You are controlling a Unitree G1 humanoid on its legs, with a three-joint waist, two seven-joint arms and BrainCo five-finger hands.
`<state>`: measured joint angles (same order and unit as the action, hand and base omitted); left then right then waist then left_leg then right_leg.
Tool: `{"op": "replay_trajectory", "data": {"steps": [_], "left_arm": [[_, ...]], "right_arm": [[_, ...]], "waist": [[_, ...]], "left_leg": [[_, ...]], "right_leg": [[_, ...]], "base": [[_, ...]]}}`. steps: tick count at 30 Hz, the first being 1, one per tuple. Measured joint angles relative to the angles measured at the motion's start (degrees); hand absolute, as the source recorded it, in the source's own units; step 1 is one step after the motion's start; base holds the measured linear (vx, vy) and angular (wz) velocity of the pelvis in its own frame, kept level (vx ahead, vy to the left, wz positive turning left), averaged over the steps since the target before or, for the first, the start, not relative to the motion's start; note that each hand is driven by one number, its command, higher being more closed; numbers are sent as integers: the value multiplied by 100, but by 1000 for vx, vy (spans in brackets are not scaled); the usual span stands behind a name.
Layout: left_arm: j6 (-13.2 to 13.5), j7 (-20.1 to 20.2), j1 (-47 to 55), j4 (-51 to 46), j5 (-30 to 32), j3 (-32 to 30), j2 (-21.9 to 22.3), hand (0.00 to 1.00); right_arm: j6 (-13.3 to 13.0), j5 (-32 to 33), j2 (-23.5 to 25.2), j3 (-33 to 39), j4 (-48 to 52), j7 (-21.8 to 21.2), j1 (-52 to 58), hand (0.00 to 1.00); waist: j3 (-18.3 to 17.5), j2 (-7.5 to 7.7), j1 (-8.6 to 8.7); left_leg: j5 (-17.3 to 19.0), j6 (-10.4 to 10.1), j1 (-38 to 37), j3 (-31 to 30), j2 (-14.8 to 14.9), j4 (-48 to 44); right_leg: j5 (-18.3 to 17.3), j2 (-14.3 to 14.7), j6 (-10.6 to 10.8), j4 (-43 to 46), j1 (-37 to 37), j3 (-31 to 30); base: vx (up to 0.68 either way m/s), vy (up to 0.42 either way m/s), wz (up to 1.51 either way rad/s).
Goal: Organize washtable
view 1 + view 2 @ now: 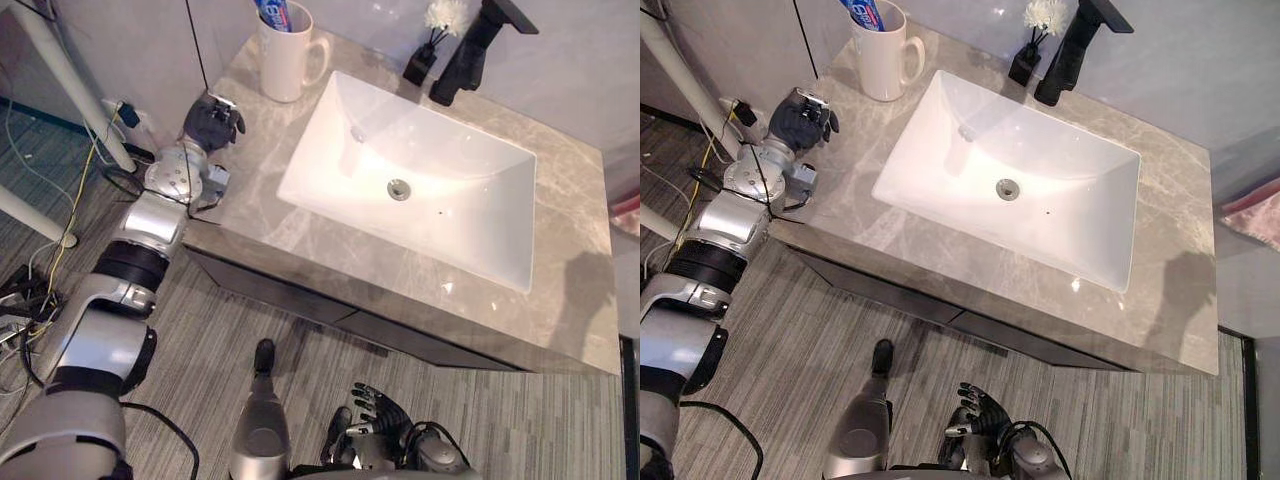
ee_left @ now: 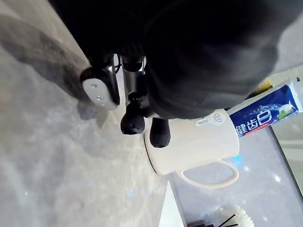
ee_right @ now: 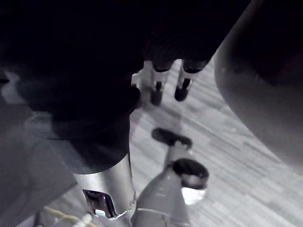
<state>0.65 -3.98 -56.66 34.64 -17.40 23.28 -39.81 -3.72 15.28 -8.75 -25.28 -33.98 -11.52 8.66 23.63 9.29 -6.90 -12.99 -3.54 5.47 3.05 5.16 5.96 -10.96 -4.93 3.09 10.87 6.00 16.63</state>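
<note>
A white mug (image 1: pixel 285 60) stands at the back left corner of the grey marble countertop (image 1: pixel 300 240), with a blue toothpaste tube (image 1: pixel 272 12) upright in it. My left hand (image 1: pixel 212 122) hovers over the counter's left edge, a short way in front of the mug and apart from it. In the left wrist view its dark fingertips (image 2: pixel 132 120) hang relaxed just short of the mug (image 2: pixel 194 146) and hold nothing. My right hand (image 1: pixel 380 410) hangs low near the floor in front of the cabinet, its fingers (image 3: pixel 156 90) straight and empty.
A white rectangular basin (image 1: pixel 470 230) fills the middle of the counter. Behind it are a black faucet (image 1: pixel 470 50) and a black diffuser bottle (image 1: pixel 420 65) with a white flower. A pink cloth (image 1: pixel 628 212) shows at the right edge. White pipes and cables lie left of the cabinet.
</note>
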Motion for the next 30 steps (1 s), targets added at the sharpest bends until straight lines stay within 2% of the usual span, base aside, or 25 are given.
{"op": "replay_trajectory", "data": {"steps": [10, 20, 30], "left_arm": [[95, -7, -546, 221, 0, 536, -143, 100], [244, -19, -990, 709, -2, 646, -157, 100], [265, -51, -1234, 869, -3, 810, -152, 100]], "right_arm": [[-28, 52, 118, 80, 7, 8, -82, 0], [-106, 63, 147, 229, 14, 10, -104, 0], [-159, 105, 142, 243, 1, 11, -103, 0]], "waist": [[133, 56, 97], [140, 66, 284], [153, 65, 329]], "left_leg": [[-6, 2, 112, -43, -13, 0], [-9, 0, 265, -77, -15, 0], [-26, 18, 327, -73, -14, 0]], "right_leg": [[-14, -16, 5, 43, -133, -8], [-15, -9, 4, 43, -278, -7], [-16, -7, 3, 33, -341, -24]], "base": [[4, -5, 0], [2, -2, 0], [1, -2, 0]]}}
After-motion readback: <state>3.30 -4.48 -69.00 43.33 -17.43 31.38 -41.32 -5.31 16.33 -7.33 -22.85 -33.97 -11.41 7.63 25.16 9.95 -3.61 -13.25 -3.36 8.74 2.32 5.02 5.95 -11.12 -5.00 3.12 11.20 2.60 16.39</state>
